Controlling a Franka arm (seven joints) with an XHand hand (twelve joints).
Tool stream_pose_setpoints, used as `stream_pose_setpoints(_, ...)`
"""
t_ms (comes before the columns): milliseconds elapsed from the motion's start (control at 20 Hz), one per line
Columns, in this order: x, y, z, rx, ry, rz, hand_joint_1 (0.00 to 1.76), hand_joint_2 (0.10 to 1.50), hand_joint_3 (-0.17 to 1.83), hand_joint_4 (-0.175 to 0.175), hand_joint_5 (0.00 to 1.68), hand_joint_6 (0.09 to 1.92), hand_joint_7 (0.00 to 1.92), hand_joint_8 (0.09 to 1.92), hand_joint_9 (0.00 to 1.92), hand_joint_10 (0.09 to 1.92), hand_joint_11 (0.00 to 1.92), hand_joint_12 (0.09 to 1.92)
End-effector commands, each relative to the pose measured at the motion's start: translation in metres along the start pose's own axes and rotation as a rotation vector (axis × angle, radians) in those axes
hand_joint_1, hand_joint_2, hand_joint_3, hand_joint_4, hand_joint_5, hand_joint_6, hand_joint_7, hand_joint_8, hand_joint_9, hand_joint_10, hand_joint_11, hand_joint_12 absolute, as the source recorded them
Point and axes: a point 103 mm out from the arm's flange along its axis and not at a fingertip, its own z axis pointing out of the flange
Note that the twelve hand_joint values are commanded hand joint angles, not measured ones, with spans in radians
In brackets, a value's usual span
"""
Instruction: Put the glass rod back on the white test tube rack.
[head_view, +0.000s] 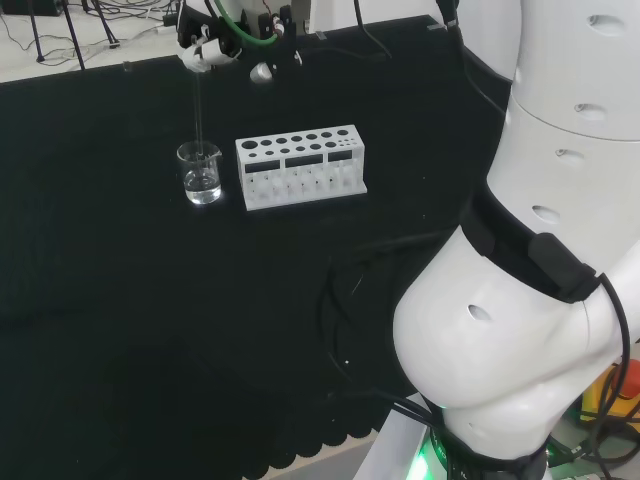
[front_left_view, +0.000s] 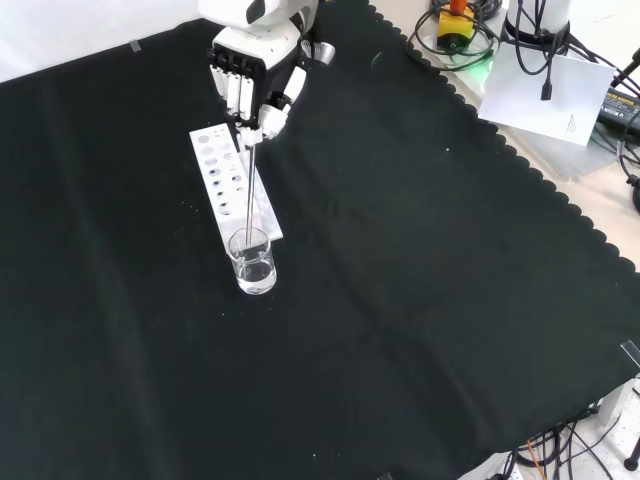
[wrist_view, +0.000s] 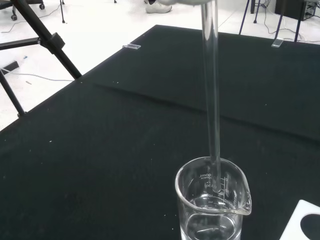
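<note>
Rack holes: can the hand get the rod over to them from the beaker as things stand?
Probably yes. The hand holds the glass rod upright, tip inside the beaker; the white rack stands beside it, nothing between.

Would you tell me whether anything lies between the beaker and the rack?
Nothing: in the head view a bare strip of black cloth separates the beaker from the rack.
</note>
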Motion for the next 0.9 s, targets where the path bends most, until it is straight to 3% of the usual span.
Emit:
stream_pose_setpoints(50, 0.005, 0.002, -0.001, 0.005, -0.001, -0.009, 1.31, 1.1, -0.17, -0.175, 1.32, 0.16, 1.2, 0.96, 1.63, 0.71, 1.64, 0.64)
stream_pose_setpoints(500, 0.012, 0.005, -0.01, -0.011, -0.002, -0.014, 1.31, 1.1, -0.17, -0.175, 1.32, 0.15, 1.21, 0.96, 1.63, 0.71, 1.64, 0.64)
stream_pose_setpoints(900, 0.014, -0.001, -0.046, -0.033, -0.006, -0.011, 1.31, 1.1, -0.17, -0.175, 1.32, 0.15, 1.21, 0.96, 1.63, 0.71, 1.64, 0.64)
